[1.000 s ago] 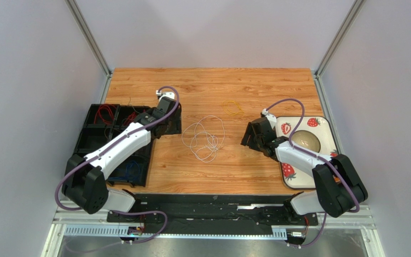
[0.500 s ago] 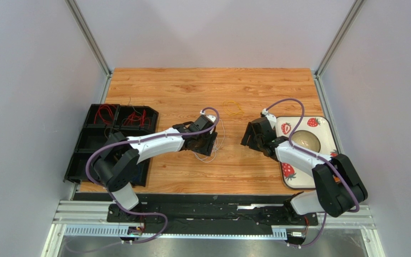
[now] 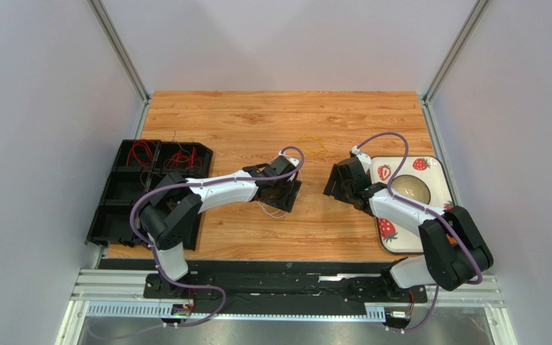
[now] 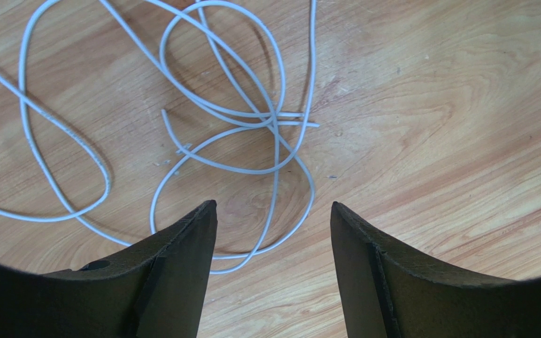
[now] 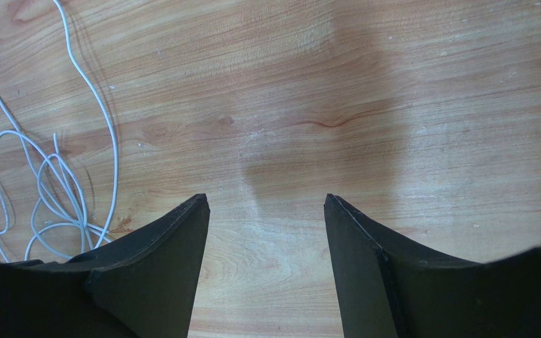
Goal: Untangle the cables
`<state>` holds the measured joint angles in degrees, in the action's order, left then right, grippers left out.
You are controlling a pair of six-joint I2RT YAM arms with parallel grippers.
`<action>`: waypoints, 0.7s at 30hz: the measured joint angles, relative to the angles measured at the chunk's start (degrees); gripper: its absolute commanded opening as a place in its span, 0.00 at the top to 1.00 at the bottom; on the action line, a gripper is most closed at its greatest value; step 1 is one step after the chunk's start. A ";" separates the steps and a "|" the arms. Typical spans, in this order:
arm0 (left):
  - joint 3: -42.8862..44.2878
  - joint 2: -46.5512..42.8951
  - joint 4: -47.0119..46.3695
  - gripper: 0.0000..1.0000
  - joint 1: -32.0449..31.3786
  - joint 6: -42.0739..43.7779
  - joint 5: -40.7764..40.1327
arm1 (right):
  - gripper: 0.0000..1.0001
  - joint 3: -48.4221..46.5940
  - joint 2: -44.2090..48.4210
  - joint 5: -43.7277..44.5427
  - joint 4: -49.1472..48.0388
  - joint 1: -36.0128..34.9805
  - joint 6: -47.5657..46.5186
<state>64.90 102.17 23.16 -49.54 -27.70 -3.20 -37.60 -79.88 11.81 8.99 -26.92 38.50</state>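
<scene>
A tangle of thin white cables (image 4: 275, 120) lies looped on the wooden table. My left gripper (image 4: 273, 208) is open and hovers just above its near loops, touching none. In the top view the left gripper (image 3: 286, 195) covers most of the tangle, and only a few white loops (image 3: 272, 210) show beneath it. A small yellow cable (image 3: 313, 146) lies apart, farther back. My right gripper (image 3: 331, 185) is open and empty to the right of the tangle. In the right wrist view the right gripper (image 5: 266, 201) is over bare wood, with the white cables (image 5: 115, 148) at the left edge.
Black compartment bins (image 3: 124, 190) stand at the table's left edge, with red wires (image 3: 141, 151) in the back compartments. A strawberry-patterned tray (image 3: 441, 172) holding a bowl (image 3: 410, 189) sits at the right edge, under the right arm.
My left arm has swung right from the black bins to over the white tangle, then edged a little farther right. The right arm has not moved.
</scene>
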 measured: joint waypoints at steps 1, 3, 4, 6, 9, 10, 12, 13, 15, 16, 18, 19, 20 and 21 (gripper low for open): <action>0.20 0.28 -0.15 0.31 -0.17 0.00 0.17 | 0.35 -0.02 0.00 0.00 0.00 0.00 0.00; 0.35 0.66 -0.42 0.32 -0.57 -0.02 0.20 | 0.35 -0.09 -0.09 0.00 0.02 0.00 -0.02; 0.37 0.76 -0.42 0.34 -0.83 -0.04 0.15 | 0.35 -0.09 -0.15 0.00 0.02 0.00 -0.02; 0.57 1.09 -0.31 0.39 -1.57 -0.15 -0.31 | 0.35 -0.09 -0.28 0.00 0.07 0.00 -0.13; 1.49 1.86 0.13 0.44 -2.97 -0.57 -2.10 | 0.35 -0.24 -0.39 -0.02 0.13 0.00 -0.28; 1.92 2.16 0.50 0.46 -3.45 -0.92 -2.99 | 0.35 -0.28 -0.42 -0.02 0.11 0.00 -0.35; 2.47 2.54 1.20 0.53 -3.96 -1.51 -4.04 | 0.35 -0.28 -0.44 -0.02 0.13 0.00 -0.37; 2.73 2.78 1.75 0.55 -4.17 -1.84 -4.63 | 0.35 -0.28 -0.46 -0.02 0.13 0.00 -0.37; 3.32 3.43 2.60 0.66 -4.55 -2.19 -5.51 | 0.35 -0.28 -0.50 -0.02 0.13 0.00 -0.39; 3.67 3.85 3.10 0.69 -4.74 -2.60 -6.21 | 0.35 -0.28 -0.52 -0.02 0.13 0.00 -0.39; 4.52 4.81 4.42 0.77 -5.01 -3.26 -7.72 | 0.35 -0.28 -0.55 -0.02 0.13 0.00 -0.39; 4.81 5.11 4.94 0.80 -5.11 -3.63 -8.17 | 0.35 -0.28 -0.55 -0.02 0.13 0.00 -0.39; 5.14 5.42 5.49 0.88 -5.25 -3.78 -8.66 | 0.35 -0.28 -0.57 -0.02 0.13 0.00 -0.39; 5.44 5.70 5.97 0.94 -5.35 -3.87 -9.05 | 0.35 -0.28 -0.57 -0.02 0.13 0.00 -0.39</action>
<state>70.35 107.87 29.12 -54.89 -31.57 -12.25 -37.89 -80.44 11.79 9.13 -26.92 38.11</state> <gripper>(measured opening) 0.220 0.651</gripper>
